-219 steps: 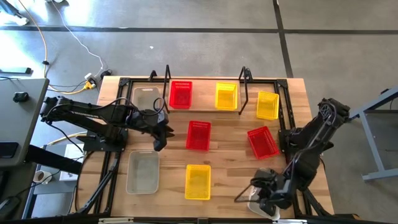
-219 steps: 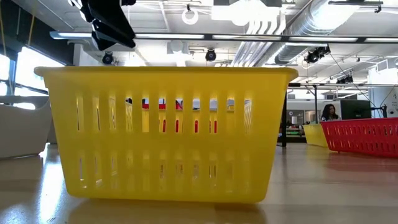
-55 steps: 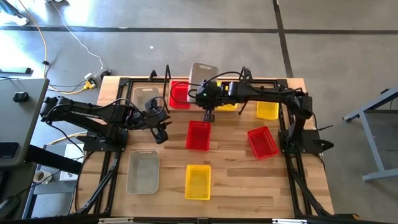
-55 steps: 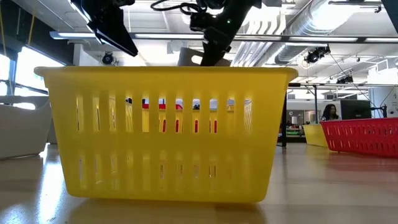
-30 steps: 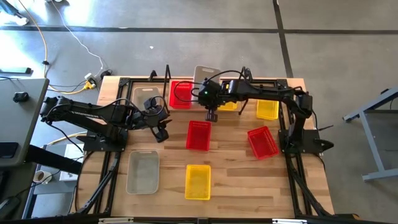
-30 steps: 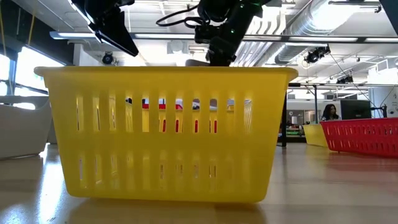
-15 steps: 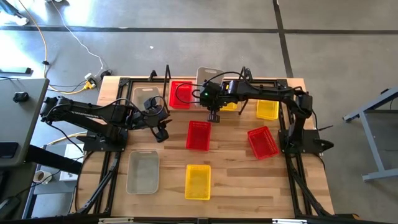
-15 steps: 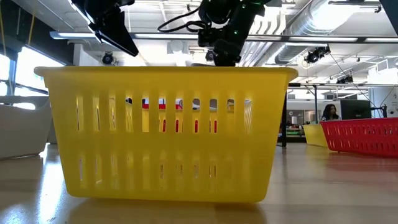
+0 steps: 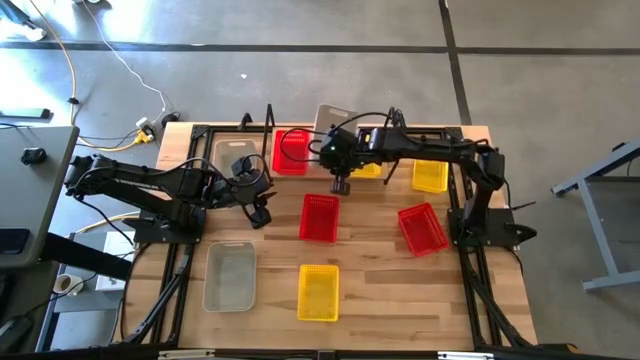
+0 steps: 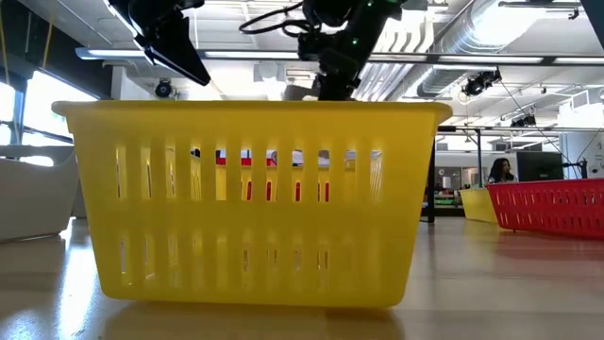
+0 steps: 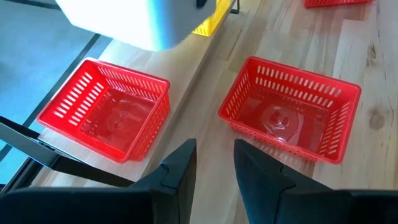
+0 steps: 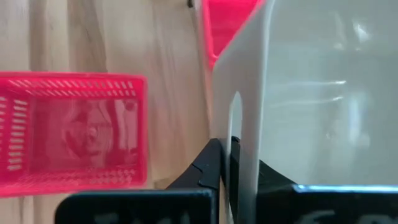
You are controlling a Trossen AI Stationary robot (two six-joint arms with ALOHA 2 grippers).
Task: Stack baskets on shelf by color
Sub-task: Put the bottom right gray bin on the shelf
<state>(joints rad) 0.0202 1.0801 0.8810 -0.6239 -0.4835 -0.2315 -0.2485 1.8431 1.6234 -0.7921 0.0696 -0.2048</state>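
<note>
My right gripper (image 12: pixel 227 149) reaches over the shelf (image 9: pixel 404 150) and is shut on a clear-grey basket (image 9: pixel 335 118). That basket hangs between the shelf's red basket (image 9: pixel 290 150) and yellow basket (image 9: pixel 364 158). Another clear-grey basket (image 9: pixel 232 155) rests by its bottom on the table, left of the shelf. My left gripper (image 11: pixel 214 165) hovers open over the table left of the middle red basket (image 9: pixel 320 217), with nothing between its fingers. My right gripper pinches an end wall of the clear-grey basket (image 12: pixel 244 118) between its two fingers, next to the slot in that wall. The fingers slant downward from the table's right side. The basket is held low over the shelf and tilted.
On the table stand a second red basket (image 9: pixel 423 228), a yellow basket (image 9: pixel 318 292) near the front edge and a clear-grey one (image 9: pixel 230 275) at the front left. Another yellow basket (image 9: pixel 430 170) sits on the table, right of the shelf. Black upright posts (image 9: pixel 396 130) rise from the shelf.
</note>
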